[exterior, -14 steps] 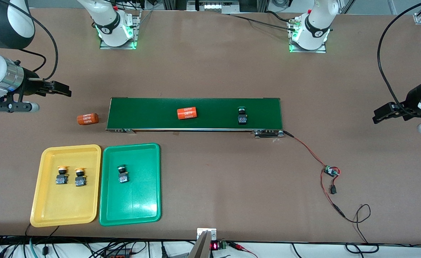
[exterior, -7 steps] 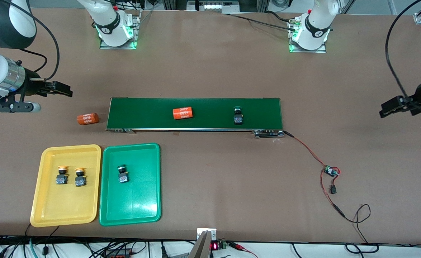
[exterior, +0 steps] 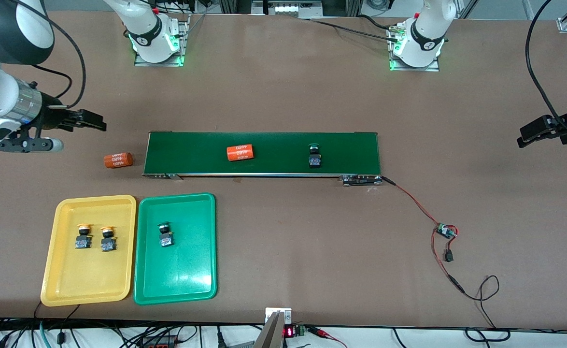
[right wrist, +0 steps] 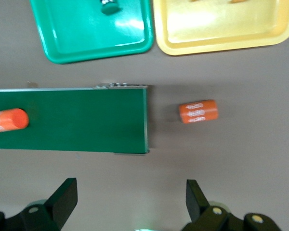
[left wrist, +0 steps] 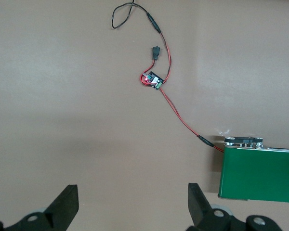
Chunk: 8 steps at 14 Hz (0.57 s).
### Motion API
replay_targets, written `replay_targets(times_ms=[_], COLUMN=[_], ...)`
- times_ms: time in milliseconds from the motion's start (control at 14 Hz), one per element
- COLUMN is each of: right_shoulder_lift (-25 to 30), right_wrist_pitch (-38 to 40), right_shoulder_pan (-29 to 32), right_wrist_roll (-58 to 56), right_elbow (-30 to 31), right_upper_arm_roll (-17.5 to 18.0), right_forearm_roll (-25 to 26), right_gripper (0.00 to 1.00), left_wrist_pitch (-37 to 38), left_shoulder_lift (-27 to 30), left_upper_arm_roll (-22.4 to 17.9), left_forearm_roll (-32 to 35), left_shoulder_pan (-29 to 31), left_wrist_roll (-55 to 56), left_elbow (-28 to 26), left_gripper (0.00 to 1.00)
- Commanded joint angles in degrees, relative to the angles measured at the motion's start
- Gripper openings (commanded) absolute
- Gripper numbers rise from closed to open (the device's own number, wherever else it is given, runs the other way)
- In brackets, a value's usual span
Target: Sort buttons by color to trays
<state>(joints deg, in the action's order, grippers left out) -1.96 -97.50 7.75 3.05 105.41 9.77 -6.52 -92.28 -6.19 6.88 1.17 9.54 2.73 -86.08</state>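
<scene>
A green-capped button point(exterior: 315, 155) rides the dark-green conveyor belt point(exterior: 274, 145). Another green-capped button point(exterior: 165, 235) lies in the green tray point(exterior: 177, 275). Two yellow-capped buttons point(exterior: 84, 236) point(exterior: 108, 238) lie side by side in the yellow tray point(exterior: 88, 275). My right gripper point(exterior: 97, 122) hangs open and empty over the table off the belt's end, toward the right arm's end. My left gripper point(exterior: 527, 135) is open and empty over bare table at the left arm's end. The right wrist view shows both trays point(right wrist: 86, 33) point(right wrist: 221, 33). The open left gripper point(left wrist: 133, 204) shows in the left wrist view.
An orange cylinder point(exterior: 240, 152) lies on the belt, toward the right arm's end from the button. A second one point(exterior: 118, 159) lies on the table just off the belt's end. A red-and-black wire with a small circuit board point(exterior: 445, 231) trails from the belt's other end.
The button and the orange cylinder on the belt have travelled toward the right arm's end. My left gripper has drawn back toward its end of the table. My right gripper has shifted slightly toward the belt.
</scene>
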Motion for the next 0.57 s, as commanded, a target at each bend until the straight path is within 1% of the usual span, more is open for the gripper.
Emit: replay_targets(times_ms=[0, 72, 286, 501], right_shoulder_lift=[-0.93, -1.29, -2.08, -3.13], right_wrist_pitch=[-2.16, -3.39, -6.29, -8.32], right_shoulder_pan=[-4.30, -5.54, -9.93, -13.89], right_wrist_roll=[7.73, 9.41, 16.44, 20.93], right_elbow=[-0.64, -0.64, -0.64, -0.64], right_upper_arm_roll=[-0.11, -0.11, -0.11, -0.11], right_forearm_roll=[-1.30, -1.30, -1.65, -1.65], right_gripper=[1.00, 1.00, 1.00, 1.00], left_wrist_pitch=[-5.95, -6.42, -1.43, -1.24], left_shoulder_lift=[5.56, 6.71, 6.20, 6.19], left_upper_arm_roll=[0.24, 0.24, 0.24, 0.24], left_forearm_roll=[-1.08, -1.08, -0.90, -0.99], left_shoulder_pan=[0.48, 0.48, 0.13, 0.13], left_wrist_roll=[-1.32, -1.41, -1.15, -1.23], left_elbow=[-8.63, -9.88, -7.53, -7.43], left_gripper=[1.00, 1.00, 1.00, 1.00])
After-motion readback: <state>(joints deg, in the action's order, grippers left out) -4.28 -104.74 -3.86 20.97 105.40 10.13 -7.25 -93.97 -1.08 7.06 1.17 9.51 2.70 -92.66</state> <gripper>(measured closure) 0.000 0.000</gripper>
